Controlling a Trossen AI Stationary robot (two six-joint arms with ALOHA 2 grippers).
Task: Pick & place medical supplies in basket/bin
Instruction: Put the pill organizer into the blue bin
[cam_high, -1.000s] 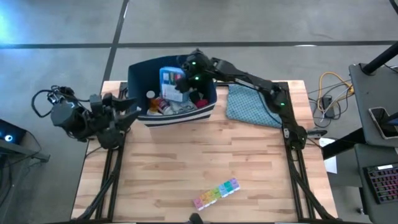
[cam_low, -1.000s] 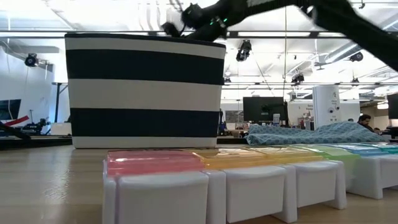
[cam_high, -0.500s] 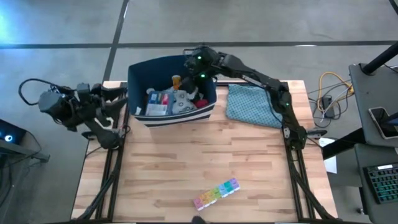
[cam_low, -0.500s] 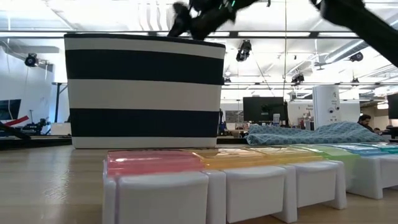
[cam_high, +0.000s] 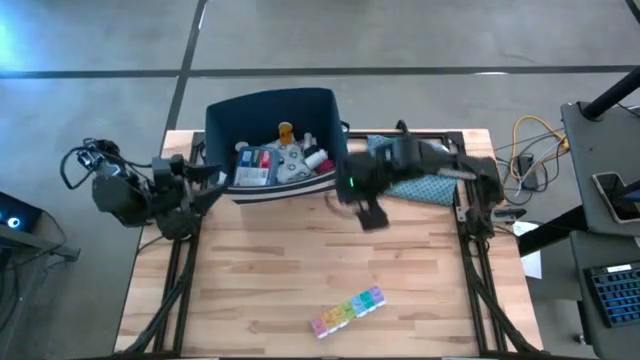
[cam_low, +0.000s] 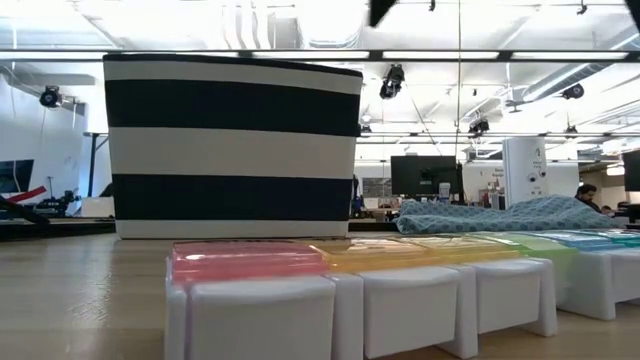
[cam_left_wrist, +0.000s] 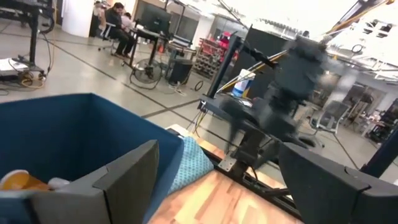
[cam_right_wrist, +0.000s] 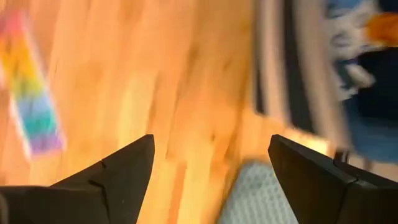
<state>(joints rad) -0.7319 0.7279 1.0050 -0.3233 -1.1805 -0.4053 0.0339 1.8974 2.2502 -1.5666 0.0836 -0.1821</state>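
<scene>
Supplies in bin: several items lie inside the bin (cam_high: 222, 118), among them an orange bottle (cam_high: 285, 131), a blue pouch (cam_high: 255, 166) and white pieces; individual kinds beyond that are too small to tell.
Bin: dark navy with a white stripe, standing at the far edge of the surface (cam_high: 260, 270), left of centre.
Supplies left out: one only, as far as the high view shows, the rainbow organizer (cam_high: 347, 311), lying near the front edge, right of centre, well apart from the bin.
Cloth pouch: teal patterned pouch (cam_high: 432, 188) at far right, beside the bin; not part of the job.
Right pincer: right pincer (cam_high: 366, 212) is blurred, over bare wood just right of the bin's near corner, fingers apart with nothing between them; its wrist view shows the organizer off to one side and the bin to the other.
Left pincer: left pincer (cam_high: 212, 180) sits at the far-left edge beside the bin, fingers apart, nothing held, waiting.
Progress: judged nearly complete; the bin holds the bulk.
Outstanding: organizer to be picked and placed in the bin.
Next step, judged: the right arm looks the one to fetch it.
</scene>
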